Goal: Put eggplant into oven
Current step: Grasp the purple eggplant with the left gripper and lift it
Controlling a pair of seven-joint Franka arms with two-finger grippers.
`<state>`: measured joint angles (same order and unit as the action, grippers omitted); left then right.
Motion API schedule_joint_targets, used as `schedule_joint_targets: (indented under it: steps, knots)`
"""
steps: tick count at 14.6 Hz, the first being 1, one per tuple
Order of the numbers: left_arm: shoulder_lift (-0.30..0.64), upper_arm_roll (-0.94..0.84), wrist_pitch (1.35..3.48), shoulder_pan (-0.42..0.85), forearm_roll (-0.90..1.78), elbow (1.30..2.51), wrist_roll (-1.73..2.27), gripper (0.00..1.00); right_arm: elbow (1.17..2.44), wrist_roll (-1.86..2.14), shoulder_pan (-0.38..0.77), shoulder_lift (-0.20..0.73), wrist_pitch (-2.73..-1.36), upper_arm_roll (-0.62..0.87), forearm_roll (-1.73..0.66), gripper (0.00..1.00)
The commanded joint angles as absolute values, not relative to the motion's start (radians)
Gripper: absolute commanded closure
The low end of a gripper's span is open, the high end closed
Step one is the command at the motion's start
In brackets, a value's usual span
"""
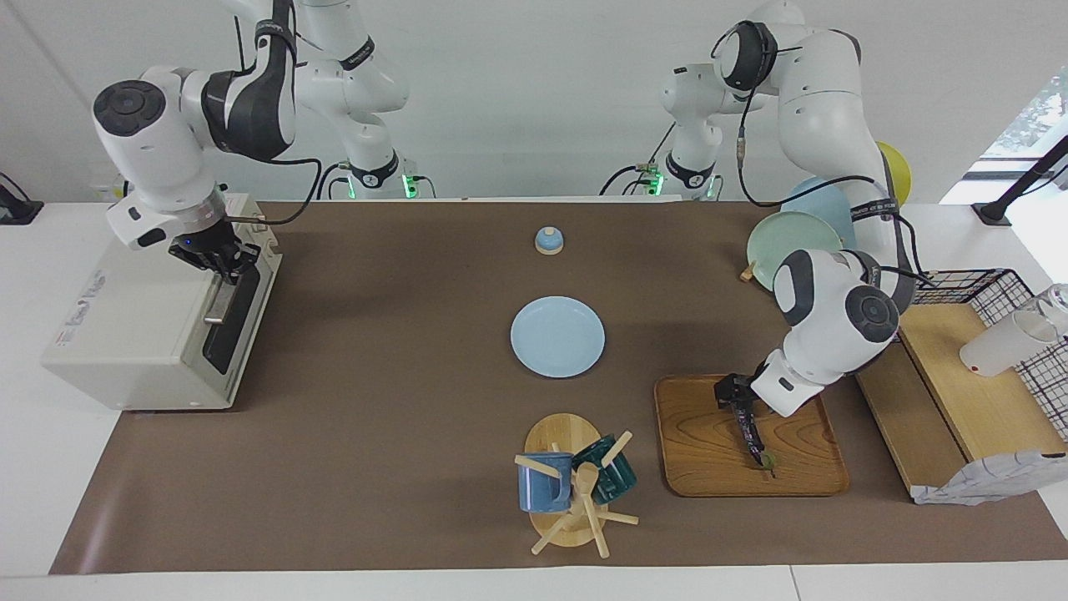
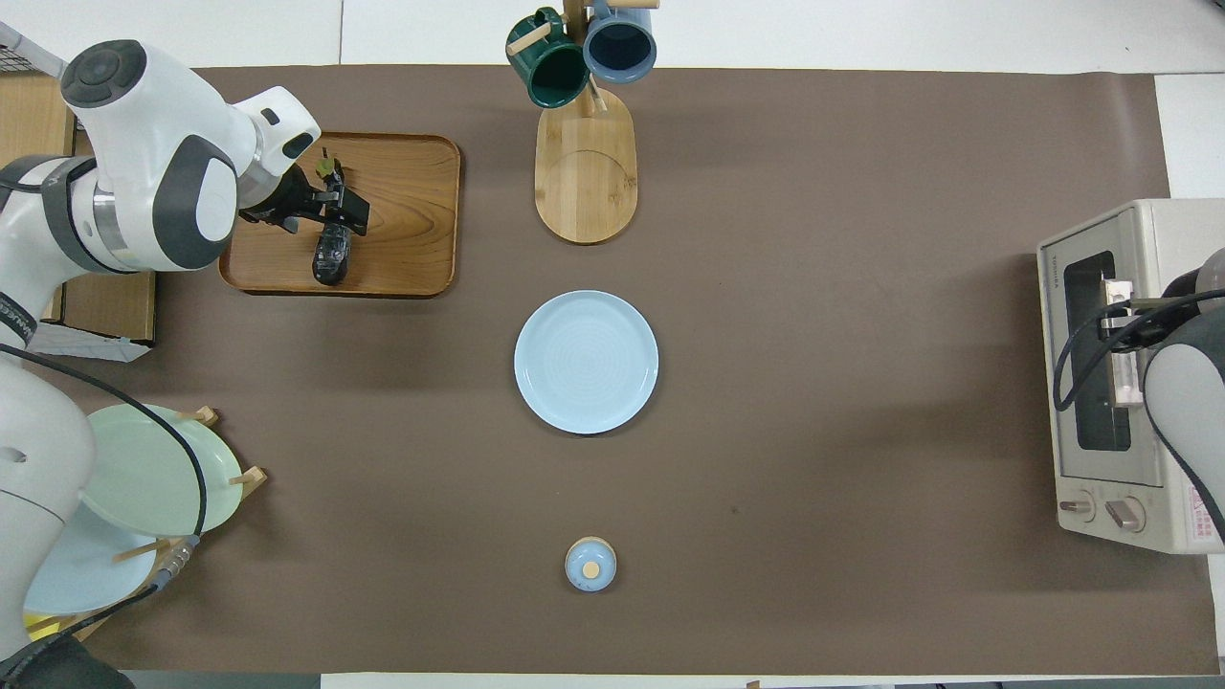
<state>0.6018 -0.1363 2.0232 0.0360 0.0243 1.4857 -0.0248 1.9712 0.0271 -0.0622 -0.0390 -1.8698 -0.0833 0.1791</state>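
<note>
Eggplant (image 1: 748,426) lying on the wooden tray (image 1: 709,451), left tool (image 1: 734,394) spread wide around it, right tool (image 1: 224,260) pinched together at the oven (image 1: 125,334) door handle (image 1: 224,292), oven lettering too small to read

1 eggplant (image 1: 748,424), 1 oven (image 1: 150,313), 2 mugs (image 1: 544,482), 1 tray (image 1: 701,451).

Between tray (image 1: 709,451) and oven (image 1: 142,334) only the plate (image 1: 557,336) (low, flat) and the mug stand interrupt bare mat (image 1: 375,401).
</note>
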Motion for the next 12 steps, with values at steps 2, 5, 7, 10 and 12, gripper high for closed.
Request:
schedule_joint_targets:
  steps: [2,5,7,10,12]
  knots:
    - [0.566,-0.13,2.036,0.043,0.003,1.545,-0.035,0.0,2.04,0.08,-0.112,-0.054,-1.95,-0.075,0.19,1.0]
    - [0.563,-0.13,2.036,0.043,0.002,1.551,-0.037,0.02,2.046,0.075,-0.107,-0.052,-1.951,-0.074,0.178,1.0]
    - [0.557,-0.13,2.043,0.043,0.002,1.569,-0.037,0.13,2.056,0.052,-0.081,-0.049,-1.954,-0.071,0.172,1.0]
    - [0.555,-0.129,2.037,0.043,0.002,1.568,-0.037,0.67,2.056,-0.058,0.011,-0.034,-1.968,-0.071,0.12,1.0]
    - [0.557,-0.13,2.014,0.04,0.002,1.548,-0.037,1.0,2.078,-0.061,0.017,-0.014,-2.023,-0.071,0.092,1.0]
